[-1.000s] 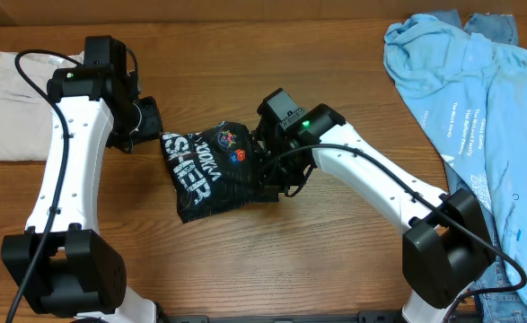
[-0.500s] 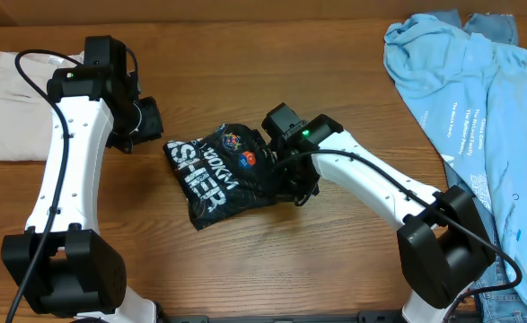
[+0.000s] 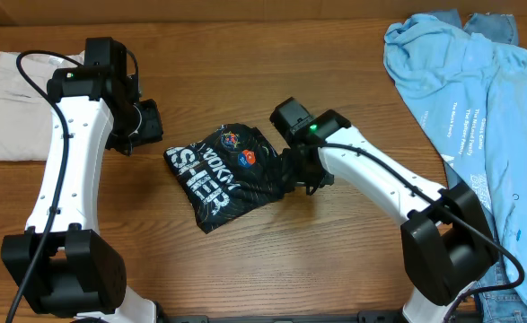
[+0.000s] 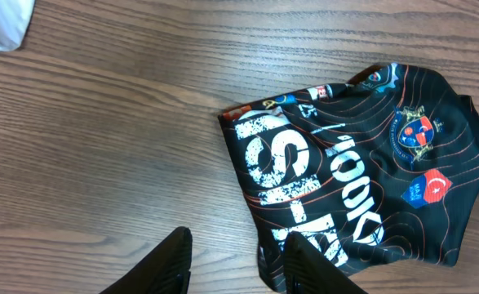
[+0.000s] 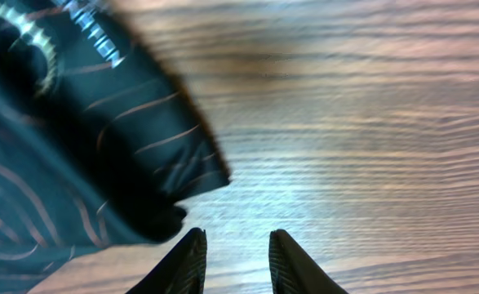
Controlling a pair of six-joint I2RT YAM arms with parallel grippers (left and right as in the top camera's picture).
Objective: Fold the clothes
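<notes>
The black sports shirt point(image 3: 229, 173) lies bunched into a compact fold on the wooden table, its white lettering and small logos facing up. The left wrist view shows it as well point(image 4: 361, 155). My left gripper point(image 3: 152, 126) hovers just left of the shirt and is open point(image 4: 237, 245), with wood and the shirt's edge showing between its fingers. At the shirt's right edge my right gripper point(image 3: 303, 177) is open too point(image 5: 237, 241) and holds nothing. In the right wrist view the shirt's edge point(image 5: 76, 155) lies just left of the fingers.
A folded beige garment point(image 3: 12, 103) lies at the table's far left, and its corner shows in the left wrist view point(image 4: 2, 20). A crumpled light blue shirt point(image 3: 461, 81) lies on top of jeans point(image 3: 501, 265) at the right edge.
My right gripper has opened, let go of the black shirt and shifted right. The shirt slid right and toward the near edge. The left jaws widened a little.
</notes>
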